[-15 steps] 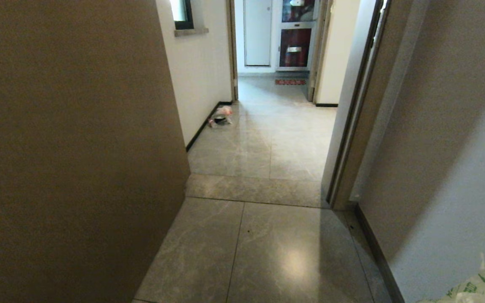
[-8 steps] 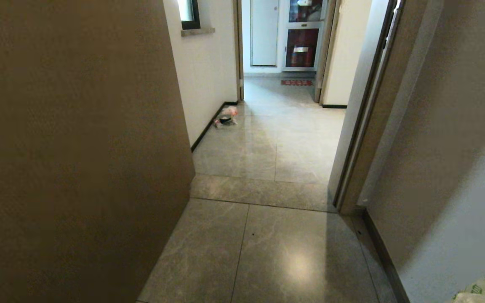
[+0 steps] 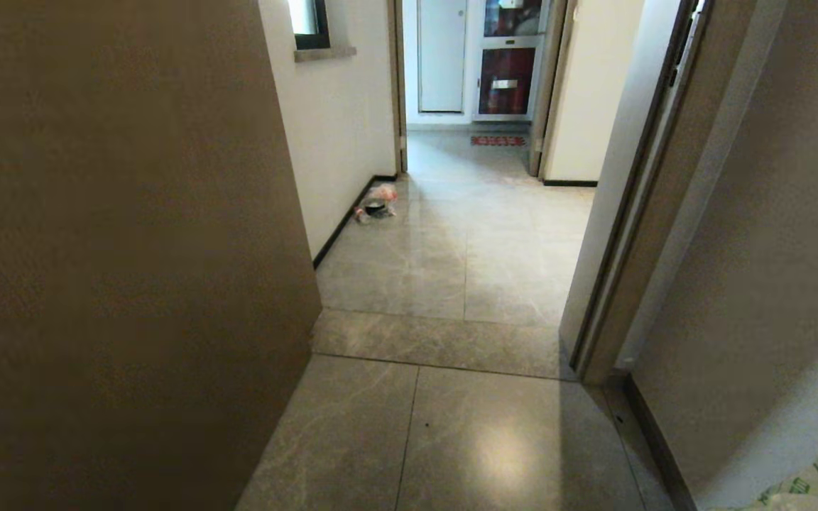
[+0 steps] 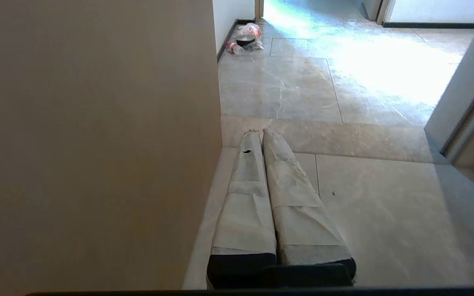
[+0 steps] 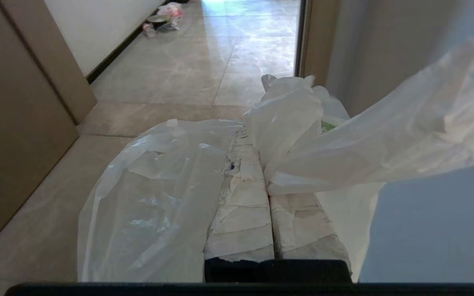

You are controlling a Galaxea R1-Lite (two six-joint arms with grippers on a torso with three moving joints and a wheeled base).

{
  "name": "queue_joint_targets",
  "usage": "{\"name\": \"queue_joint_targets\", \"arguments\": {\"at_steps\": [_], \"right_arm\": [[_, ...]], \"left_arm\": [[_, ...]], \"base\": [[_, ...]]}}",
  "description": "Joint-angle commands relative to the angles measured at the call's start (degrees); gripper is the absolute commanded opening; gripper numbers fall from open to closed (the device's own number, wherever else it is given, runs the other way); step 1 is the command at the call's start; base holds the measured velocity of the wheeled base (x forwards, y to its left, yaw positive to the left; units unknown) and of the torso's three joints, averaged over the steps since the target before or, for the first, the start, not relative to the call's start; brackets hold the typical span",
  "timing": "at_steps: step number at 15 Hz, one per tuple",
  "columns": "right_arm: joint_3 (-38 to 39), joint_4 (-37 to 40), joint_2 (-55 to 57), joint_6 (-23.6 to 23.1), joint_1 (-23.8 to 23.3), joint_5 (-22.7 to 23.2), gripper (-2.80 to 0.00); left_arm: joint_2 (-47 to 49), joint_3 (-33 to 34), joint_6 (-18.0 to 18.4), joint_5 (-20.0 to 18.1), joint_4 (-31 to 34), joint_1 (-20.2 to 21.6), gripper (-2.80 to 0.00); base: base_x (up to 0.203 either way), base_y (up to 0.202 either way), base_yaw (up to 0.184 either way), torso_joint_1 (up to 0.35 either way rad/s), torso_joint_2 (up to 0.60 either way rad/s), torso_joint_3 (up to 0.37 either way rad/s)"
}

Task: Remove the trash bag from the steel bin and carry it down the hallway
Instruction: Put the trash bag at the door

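Right jaws clamped on the trash bag [image 5: 294, 135], fingertips buried in plastic; left jaws pressed together, empty.

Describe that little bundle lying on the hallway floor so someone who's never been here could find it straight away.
Look down the hallway of glossy grey tiles to the white wall on the left, just before the far doorway. At the foot of that wall, against the dark baseboard, lies the small pink-and-black bundle. It is the only loose thing on that stretch of floor.
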Motion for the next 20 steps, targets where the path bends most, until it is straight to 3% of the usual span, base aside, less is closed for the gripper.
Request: {"name": "queue_joint_targets", "arguments": {"at_steps": [1,20], "right_arm": [[0.00,0.06,0.09,-0.13,0.00,0.00,-2.80],[0.00,0.06,0.00,-0.22,0.00,0.00,-2.80]], "left_arm": [[-0.02,0.00,-0.04,0.01,-0.04,0.09,-2.80],[-0.02,0.00,0.04,0.01,-0.04,0.00,-2.80]], "base": [[0.185,0.000,-0.002,0.002,0.00,0.002],[0.184,0.000,-0.002,0.002,0.00,0.002]]}}
